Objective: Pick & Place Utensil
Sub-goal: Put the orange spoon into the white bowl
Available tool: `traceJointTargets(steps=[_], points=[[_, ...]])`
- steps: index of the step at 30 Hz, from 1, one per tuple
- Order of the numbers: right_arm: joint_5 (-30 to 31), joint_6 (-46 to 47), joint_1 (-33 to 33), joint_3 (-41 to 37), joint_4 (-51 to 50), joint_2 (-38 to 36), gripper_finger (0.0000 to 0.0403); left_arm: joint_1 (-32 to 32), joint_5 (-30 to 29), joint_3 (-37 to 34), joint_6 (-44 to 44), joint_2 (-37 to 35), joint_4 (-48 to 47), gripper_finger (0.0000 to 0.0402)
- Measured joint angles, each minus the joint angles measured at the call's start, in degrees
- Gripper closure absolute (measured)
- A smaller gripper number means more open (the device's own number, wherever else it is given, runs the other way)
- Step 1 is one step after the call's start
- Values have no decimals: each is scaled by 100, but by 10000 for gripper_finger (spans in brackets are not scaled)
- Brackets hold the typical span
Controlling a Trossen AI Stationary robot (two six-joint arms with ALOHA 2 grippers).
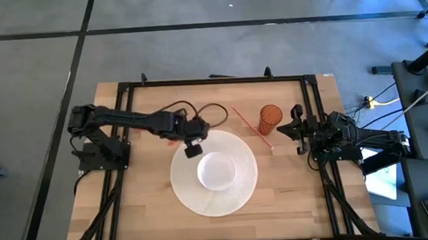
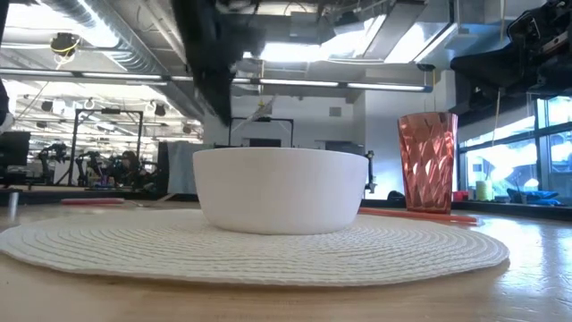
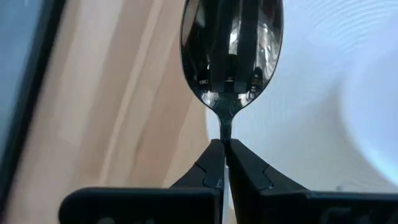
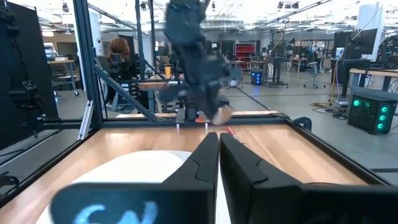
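My left gripper hangs over the left rim of the round white placemat and is shut on a shiny metal spoon. The spoon's bowl sticks out past the fingertips, and its handle is hidden behind the fingers. A white bowl stands on the middle of the mat; it also shows in the low view. My right gripper waits shut at the table's right side, beside the mat. My left gripper pinches the spoon's thin neck, just behind the spoon's bowl, between its two fingertips. The fingers point down and lie along the spoon. The spoon is lifted clear, its bowl hanging below the fingers over the mat's left edge and the wood.
An orange ribbed tumbler stands upright behind the mat to the right. A thin red stick lies on the wood beside it. A small red thing lies under my left arm. A black frame runs along the table's edges.
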Motion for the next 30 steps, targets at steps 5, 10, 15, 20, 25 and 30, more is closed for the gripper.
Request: traceJointTargets(steps=[5,10,15,20,25,30], points=[[1,-1,1,0,2,0,386,-536,-155,833,711,418,-330,398],[0,4,1,0,3,0,386,-1008,-434,1919,1272,1353,-1087,398],[2,24,1,0,2,-2,386,-1306,-533,3108,1692,2457,-2084,398],[1,79,1,-1,2,0,386,-1452,-397,4082,1961,3236,-2739,398],[0,151,0,-1,2,-2,386,-1487,74,4579,2059,3703,-3151,398],[0,154,0,0,2,-1,386,-1483,259,4598,2236,4020,-3294,398]])
